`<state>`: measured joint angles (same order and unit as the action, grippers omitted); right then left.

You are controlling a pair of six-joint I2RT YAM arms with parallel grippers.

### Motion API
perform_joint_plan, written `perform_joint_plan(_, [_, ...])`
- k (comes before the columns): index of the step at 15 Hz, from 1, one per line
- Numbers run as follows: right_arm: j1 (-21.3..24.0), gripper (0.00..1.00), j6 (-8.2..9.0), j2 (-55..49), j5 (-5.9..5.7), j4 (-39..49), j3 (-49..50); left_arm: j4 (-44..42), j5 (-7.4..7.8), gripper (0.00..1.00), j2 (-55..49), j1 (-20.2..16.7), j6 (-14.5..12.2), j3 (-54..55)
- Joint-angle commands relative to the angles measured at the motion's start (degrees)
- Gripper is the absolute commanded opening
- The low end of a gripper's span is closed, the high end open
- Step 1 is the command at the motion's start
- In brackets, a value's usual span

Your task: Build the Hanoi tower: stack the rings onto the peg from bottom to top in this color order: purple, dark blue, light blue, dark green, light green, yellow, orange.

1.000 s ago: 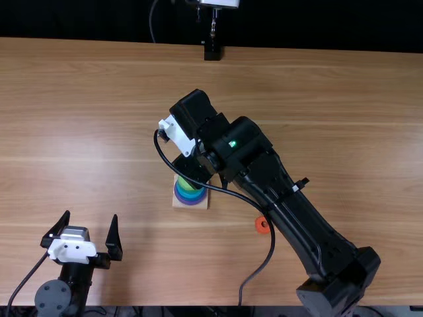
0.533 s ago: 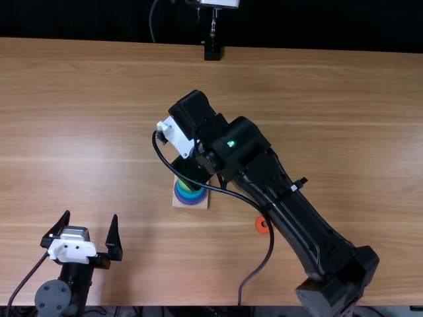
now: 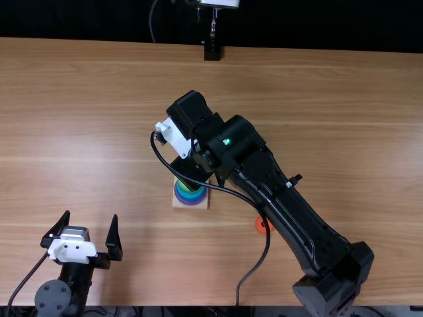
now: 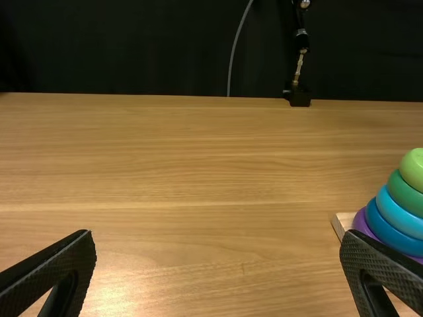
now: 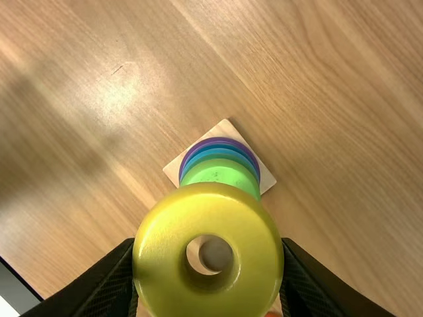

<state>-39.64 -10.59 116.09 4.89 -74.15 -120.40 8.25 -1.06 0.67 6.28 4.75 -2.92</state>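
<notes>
Wood table [image 3: 317,99] under everything. Your right gripper [image 5: 209,254], mid-frame from above, clamps yellow ring [image 5: 158,231] by its sides, likely leaving hole free for peg. Stack [image 4: 400,214] sits below, light green topmost. Your left gripper [image 3: 90,215], lower left, fingers apart; orange ring [image 3: 260,226], lower right, presumably last.

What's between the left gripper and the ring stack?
Just bare wooden tabletop lies between the left gripper and the ring stack, as the top view shows.

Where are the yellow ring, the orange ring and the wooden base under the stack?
Yellow ring [image 5: 160,254]: right wrist view, on its broad face.
Orange ring [image 3: 258,226]: top view, on its exposed side.
Wooden base [image 5: 227,129]: right wrist view, on a bare corner.
</notes>
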Motion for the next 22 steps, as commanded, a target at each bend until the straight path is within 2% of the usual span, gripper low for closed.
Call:
perform_joint_plan(1, [-0.2,0.00,-0.59,0.9,0.81,-0.4,-0.8,0.8,0.53,1.00,-0.7,-0.6,-0.2,2.6])
perform_joint_plan(10, [-0.1,0.00,-0.80,0.9,0.70,-0.5,-0.8,0.8,0.53,1.00,-0.7,-0.6,-0.2,2.6])
perform_joint_plan(11, [-0.1,0.08,-0.91,0.9,0.81,-0.5,-0.9,0.7,0.53,1.00,-0.7,-0.6,-0.2,2.6])
perform_joint_plan(14, [-0.1,0.46,-0.80,0.8,0.70,-0.7,-1.0,0.7,0.53,1.00,-0.7,-0.6,-0.2,2.6])
perform_joint_plan(15, [-0.1,0.53,-0.70,0.8,0.70,-1.7,-1.0,0.7,0.53,1.00,-0.7,-0.6,-0.2,2.6])
perform_joint_plan(16, [-0.1,0.72,-0.70,0.8,0.60,-3.1,-1.3,0.8,0.53,1.00,-0.7,-0.6,-0.2,2.6])
perform_joint_plan(18, [-0.2,1.00,-0.70,0.8,0.60,-5.1,-1.5,0.8,0.53,1.00,-0.7,-0.6,-0.2,2.6])
perform_joint_plan(22, [-0.2,1.00,-0.38,0.8,0.07,-4.7,-1.8,0.7,0.53,1.00,-0.7,-0.6,-0.2,2.6])
